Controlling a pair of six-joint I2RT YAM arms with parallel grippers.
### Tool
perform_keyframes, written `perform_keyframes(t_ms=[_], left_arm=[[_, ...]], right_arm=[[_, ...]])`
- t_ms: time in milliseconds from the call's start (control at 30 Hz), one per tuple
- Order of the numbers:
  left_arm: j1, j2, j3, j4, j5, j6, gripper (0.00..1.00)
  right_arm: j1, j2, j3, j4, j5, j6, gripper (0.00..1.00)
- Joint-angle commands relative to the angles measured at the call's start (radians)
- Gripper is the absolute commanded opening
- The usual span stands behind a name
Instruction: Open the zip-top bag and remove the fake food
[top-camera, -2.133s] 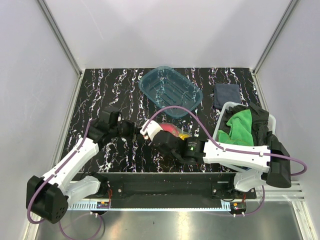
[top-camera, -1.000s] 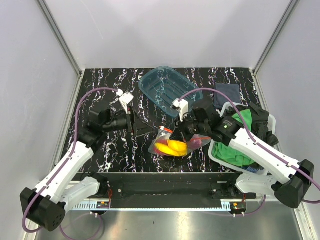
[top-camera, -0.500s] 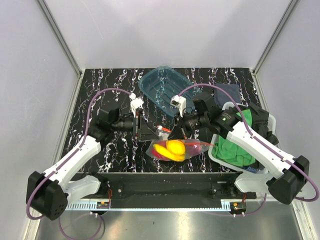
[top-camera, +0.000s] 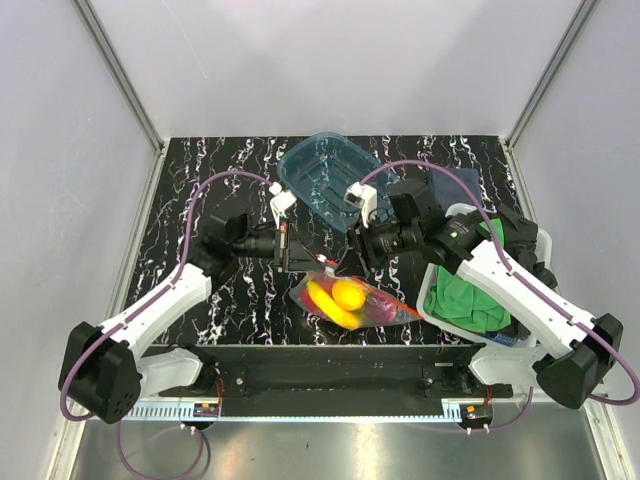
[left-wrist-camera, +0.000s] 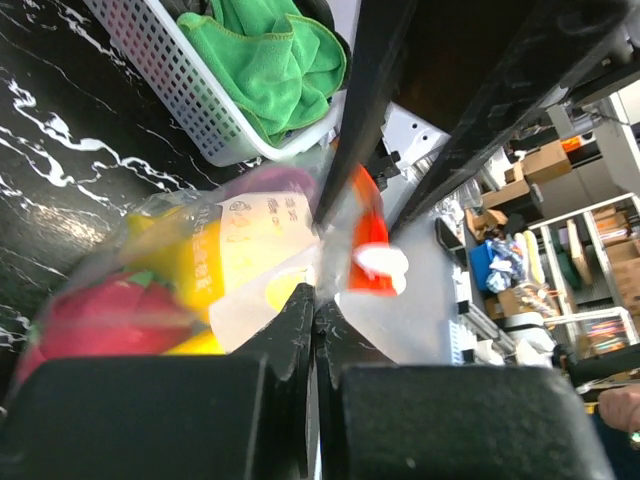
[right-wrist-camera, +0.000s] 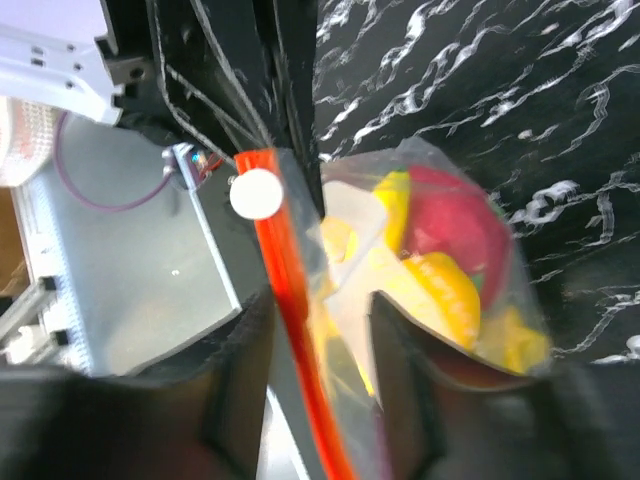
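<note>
The left gripper is fully closed, its fingers pinching a clear plastic lip of the bag at their tips. The right gripper stands partly open. The bag's mouth edge lies in the gap between its fingers; whether either finger presses the plastic cannot be told. The red zip strip runs through that gap, with its white slider just beyond the fingertips. In the top view the two grippers stand near each other, tips toward the bag's upper edge.

The bag extends below both sets of fingers. The toy fruit is all inside it: yellow pieces and a red-pink piece. Past the left gripper's fingertips stands a white basket holding a green cloth. A teal tray lies on the table behind both grippers.
</note>
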Motion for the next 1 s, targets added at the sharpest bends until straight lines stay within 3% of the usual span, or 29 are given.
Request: perform_keyframes(t_ms=[0,100,333,533,700,767,867,933,967], left_arm=[[-0.004,-0.026,0.046,0.035,-0.001,-0.068,0.00],[-0.007,-0.032,0.051,0.003,-0.023,-0.120,0.00],[-0.013,-0.010,0.104,-0.004,-0.092,-0.268,0.00],[-0.021,0.002,0.123,-0.009,-0.082,-0.299,0.00],[-0.019,0.007,0.132,-0.055,-0.036,-0.270,0.00],[-0.019,0.001,0.135,-0.058,-0.024,-0.263,0.00],[-0.019,-0.009,0.138,-0.057,-0.009,-0.253,0.00],[-0.021,-0.010,0.135,-0.061,0.008,-0.245,0.00],[-0.021,-0.012,0.135,-0.064,0.013,-0.230,0.00]], right_arm=[[-0.006,-0.016,0.095,-0.048,0.121,-0.011,0.59],[-0.001,-0.010,0.134,-0.091,0.145,-0.028,0.69],[0.118,-0.004,0.139,-0.100,0.202,-0.052,0.78],[0.148,0.010,0.128,-0.069,0.367,-0.057,0.71],[0.146,-0.024,0.120,-0.040,0.438,-0.101,0.47],[0.145,-0.018,0.119,-0.040,0.428,-0.111,0.42],[0.146,-0.001,0.119,-0.038,0.388,-0.115,0.23],[0.145,0.005,0.128,-0.035,0.382,-0.114,0.03],[0.145,0.007,0.131,-0.035,0.374,-0.111,0.00]])
